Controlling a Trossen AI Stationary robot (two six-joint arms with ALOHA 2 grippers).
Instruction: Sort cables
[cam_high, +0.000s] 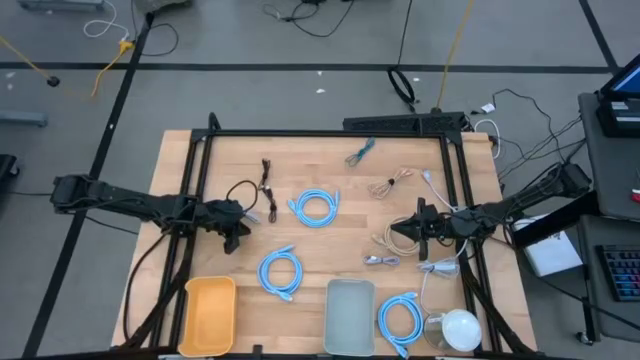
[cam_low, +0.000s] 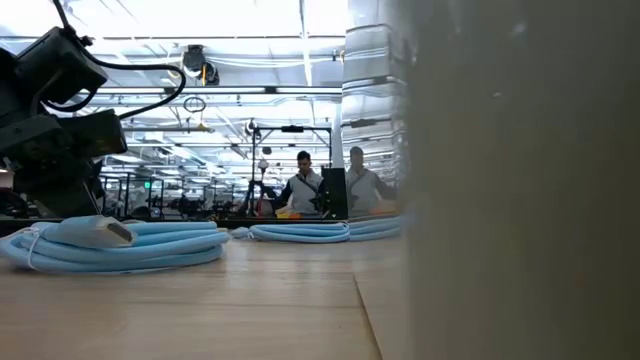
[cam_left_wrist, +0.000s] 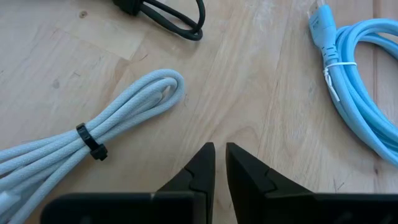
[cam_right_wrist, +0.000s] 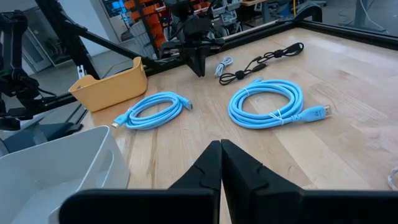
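Note:
Three light-blue loops lie flat on the wooden table: one in the middle, one nearer the front, one at the front right. A black bundle, a teal one, a beige one and a grey one lie around them. My left gripper is slightly open and empty, just above the table beside a pale braided bundle with a black tie. My right gripper is shut and empty, its tips pointing toward the middle loop.
A yellow bin and a grey bin stand at the front edge. A round white object with a white cord sits at the front right. A black frame borders the table. People stand in the room behind.

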